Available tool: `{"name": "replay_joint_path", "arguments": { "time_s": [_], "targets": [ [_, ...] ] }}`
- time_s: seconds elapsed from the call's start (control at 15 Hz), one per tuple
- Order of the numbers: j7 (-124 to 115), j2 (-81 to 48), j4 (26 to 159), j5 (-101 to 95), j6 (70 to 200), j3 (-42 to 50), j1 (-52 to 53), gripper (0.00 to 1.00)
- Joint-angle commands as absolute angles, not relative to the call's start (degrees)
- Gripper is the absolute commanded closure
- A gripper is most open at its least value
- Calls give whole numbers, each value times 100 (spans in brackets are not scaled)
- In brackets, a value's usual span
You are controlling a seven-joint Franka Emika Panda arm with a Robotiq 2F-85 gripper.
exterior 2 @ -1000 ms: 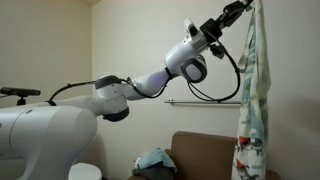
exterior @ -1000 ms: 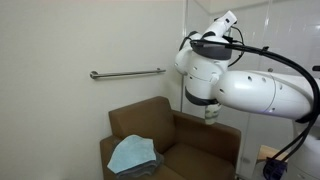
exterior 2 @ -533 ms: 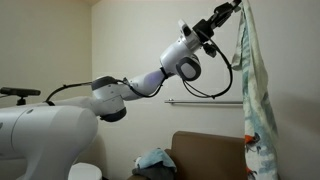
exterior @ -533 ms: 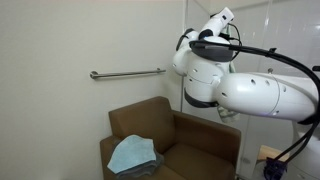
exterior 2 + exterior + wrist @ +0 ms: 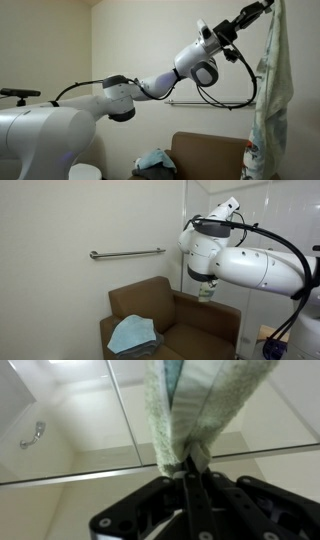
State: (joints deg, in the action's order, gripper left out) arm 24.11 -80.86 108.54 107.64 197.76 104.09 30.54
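Note:
My gripper (image 5: 188, 468) is shut on the top of a patterned towel (image 5: 195, 405). In the wrist view the cloth bunches between the closed jaws and spreads out beyond them. In an exterior view the gripper (image 5: 268, 6) is raised high near the ceiling at the right, and the towel (image 5: 270, 100) hangs straight down from it in a long strip, pale green and white with coloured marks near its lower end. Only the big white arm (image 5: 240, 265) and the towel's lower end show from the opposite side; the gripper and the rest of the towel are hidden there.
A brown armchair (image 5: 180, 320) stands below, with a light blue cloth (image 5: 132, 333) on its seat, also visible as the blue cloth (image 5: 156, 159). A metal grab bar (image 5: 127, 253) runs along the wall. A glass-fronted shower shows behind the towel in the wrist view.
The arm has swung the gripper and the hanging towel to the right in the exterior view showing them. The grip on the towel has stayed shut.

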Motion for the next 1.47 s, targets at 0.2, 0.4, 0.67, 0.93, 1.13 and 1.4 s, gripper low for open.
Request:
{"name": "replay_joint_path", "arguments": {
  "time_s": [0.2,0.4,0.67,0.93,1.13,1.4],
  "targets": [
    [1534,-7191,10145,8795,19761,9125,2966,96],
    [1631,-7371,9843,8850,19295,8915,2736,96],
    [1350,-7310,9766,8366,18803,8791,2700,96],
    [1263,-7548,9584,8201,18306,8742,2719,95],
    [920,-6911,9453,6823,18492,7903,2685,96],
    [1483,-6488,9275,6114,18424,6935,2661,96]
  ]
}}
